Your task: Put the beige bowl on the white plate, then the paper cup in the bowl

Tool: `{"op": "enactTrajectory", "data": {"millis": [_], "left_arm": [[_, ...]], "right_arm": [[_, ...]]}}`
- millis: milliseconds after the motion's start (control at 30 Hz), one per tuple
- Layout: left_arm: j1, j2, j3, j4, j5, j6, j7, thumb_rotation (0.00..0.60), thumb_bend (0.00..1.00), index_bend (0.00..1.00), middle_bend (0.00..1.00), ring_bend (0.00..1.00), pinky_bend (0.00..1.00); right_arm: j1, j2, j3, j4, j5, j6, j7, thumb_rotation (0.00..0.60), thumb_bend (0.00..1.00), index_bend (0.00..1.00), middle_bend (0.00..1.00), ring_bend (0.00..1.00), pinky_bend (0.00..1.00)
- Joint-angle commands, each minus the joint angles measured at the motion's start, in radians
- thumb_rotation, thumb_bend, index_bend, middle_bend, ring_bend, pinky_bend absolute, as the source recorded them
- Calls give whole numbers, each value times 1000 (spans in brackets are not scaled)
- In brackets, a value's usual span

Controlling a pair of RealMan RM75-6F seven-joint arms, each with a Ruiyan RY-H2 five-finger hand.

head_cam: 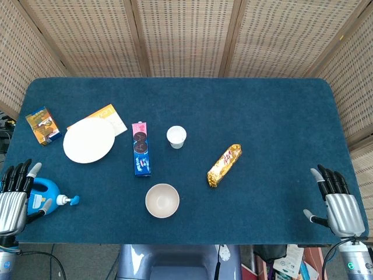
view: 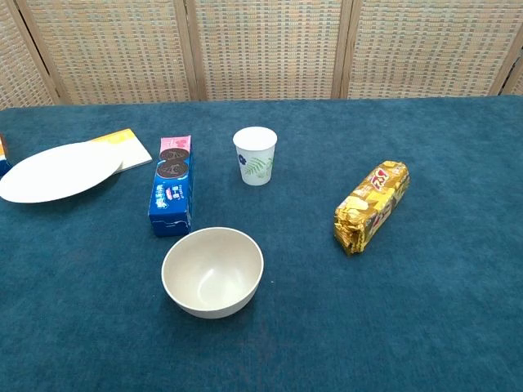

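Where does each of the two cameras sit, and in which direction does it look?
Head view: sits high above the near table edge and looks almost straight down at the whole table; the left hand and right hand show at the bottom corners, fingers apart, holding nothing.
Chest view: sits lower at the near edge and looks forward across the table toward the wicker screen; no part of the robot shows.
Both share: the bowl, cup, plate, cookie box and gold pack.
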Motion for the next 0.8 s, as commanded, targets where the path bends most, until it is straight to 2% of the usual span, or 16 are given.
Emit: {"op": "enactTrajectory", "data": {"millis": [33,800], "left_arm": [[1,0,1,0,1,1,0,600,231,74,0,0,0],[-4,4,5,-1,1,-13,-13,600,231,74,0,0,0]], "right_arm": [[-5,-13,8,13,-9,23,6,600,138,0,0,0,0],[-13,-20,18,26,-6,43,10,600,138,0,0,0,0]]}}
